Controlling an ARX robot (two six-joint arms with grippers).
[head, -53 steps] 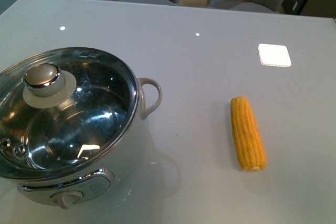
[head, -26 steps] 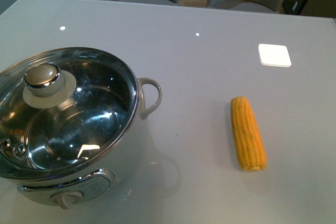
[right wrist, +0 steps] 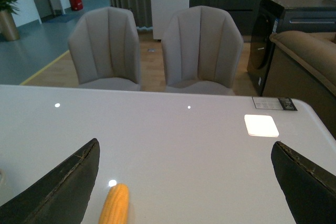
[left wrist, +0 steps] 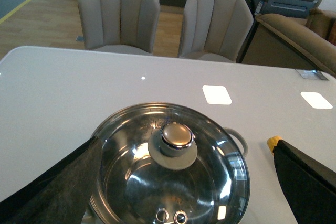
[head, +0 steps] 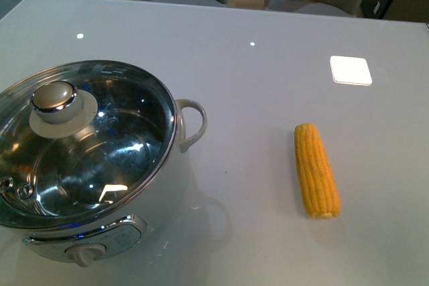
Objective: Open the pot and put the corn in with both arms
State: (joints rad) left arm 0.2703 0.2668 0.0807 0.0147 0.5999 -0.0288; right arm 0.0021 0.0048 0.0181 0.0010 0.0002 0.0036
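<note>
The pale table (head: 255,92) filled nearly the whole front view, with two grey chairs (right wrist: 105,45) pushed up at its far edge along the top of the frame. The pot (head: 167,192) took up the lower left of that view, and its glass lid (head: 114,159) was on and shut. Neither arm showed in the front view. From the left wrist, the left gripper (left wrist: 186,141) had its fingers (left wrist: 52,192) spread wide and held nothing, with the lid in sight between them. The right gripper (right wrist: 185,144) was spread just as wide over bare table, and it was empty too. The corn (head: 316,169) lay flat on the table at the right of centre, well apart from the pot, with its thin end pointing up the frame. The loop handle (head: 194,122) stuck out of the pot toward the corn. The lid's knob (head: 55,97) sat at the frame's left, and the dial (head: 86,254) was at the bottom edge.
</note>
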